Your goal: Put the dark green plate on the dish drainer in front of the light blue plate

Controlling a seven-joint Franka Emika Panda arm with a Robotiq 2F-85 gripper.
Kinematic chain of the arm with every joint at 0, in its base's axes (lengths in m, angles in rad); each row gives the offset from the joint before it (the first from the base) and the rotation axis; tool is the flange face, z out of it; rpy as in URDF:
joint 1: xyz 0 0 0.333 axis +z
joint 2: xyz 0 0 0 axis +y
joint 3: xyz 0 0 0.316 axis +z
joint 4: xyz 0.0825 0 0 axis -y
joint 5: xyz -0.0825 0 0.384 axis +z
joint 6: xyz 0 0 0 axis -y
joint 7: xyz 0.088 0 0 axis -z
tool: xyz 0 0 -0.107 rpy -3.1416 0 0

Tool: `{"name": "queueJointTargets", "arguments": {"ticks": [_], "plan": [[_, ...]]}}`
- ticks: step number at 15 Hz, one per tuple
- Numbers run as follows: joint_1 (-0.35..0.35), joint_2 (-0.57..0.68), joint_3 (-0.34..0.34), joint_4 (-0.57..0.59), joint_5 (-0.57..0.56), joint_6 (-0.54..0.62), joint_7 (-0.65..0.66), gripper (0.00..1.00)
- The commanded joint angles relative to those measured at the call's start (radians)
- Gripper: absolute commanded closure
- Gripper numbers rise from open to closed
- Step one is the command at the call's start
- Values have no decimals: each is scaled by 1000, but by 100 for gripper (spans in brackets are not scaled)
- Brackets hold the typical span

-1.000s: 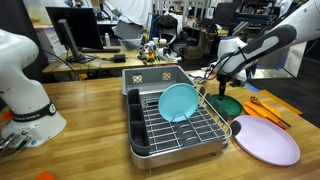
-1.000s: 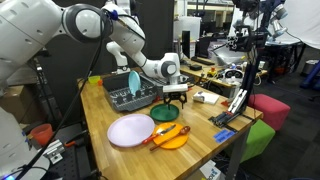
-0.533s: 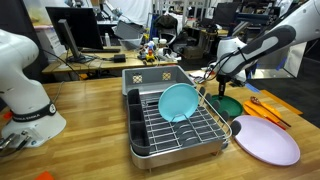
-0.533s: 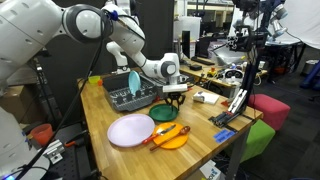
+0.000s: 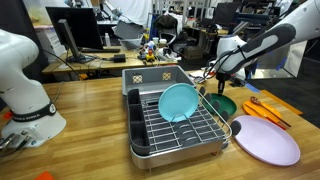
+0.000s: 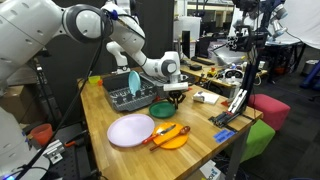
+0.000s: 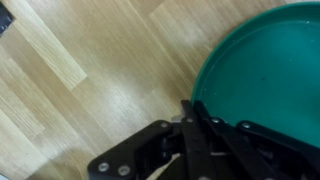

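The dark green plate (image 5: 224, 105) (image 6: 165, 111) lies on the wooden table just beside the dish drainer (image 5: 180, 135) (image 6: 122, 101). In the wrist view the dark green plate (image 7: 265, 70) fills the upper right. My gripper (image 7: 190, 108) is shut on its rim, one finger on each side of the edge. In both exterior views the gripper (image 5: 215, 88) (image 6: 176, 98) hangs over the plate's far edge. The light blue plate (image 5: 178, 101) (image 6: 133, 82) stands tilted on edge in the drainer's wire rack.
A larger lavender plate (image 5: 265, 140) (image 6: 131, 130) lies on the table near the drainer. An orange plate (image 5: 271, 108) (image 6: 172, 136) with utensils sits beside the green one. A white robot base (image 5: 25, 90) stands at the far side of the drainer.
The jaws have closed from wide open onto the green plate's rim. The arm has barely moved, and the plate sits in about the same spot.
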Motion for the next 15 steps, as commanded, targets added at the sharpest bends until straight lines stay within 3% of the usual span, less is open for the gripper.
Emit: {"name": "queueJointTargets", "arguments": {"ticks": [1, 4, 10, 12, 15], "plan": [[-16, 0, 12, 19, 8, -11, 0, 99], [-16, -36, -8, -4, -7, 33, 31, 99], [56, -168, -109, -121, -157, 331, 218, 99], [118, -186, -193, -161, -256, 453, 341, 99], [247, -172, -379, -196, -419, 616, 586, 99]]}}
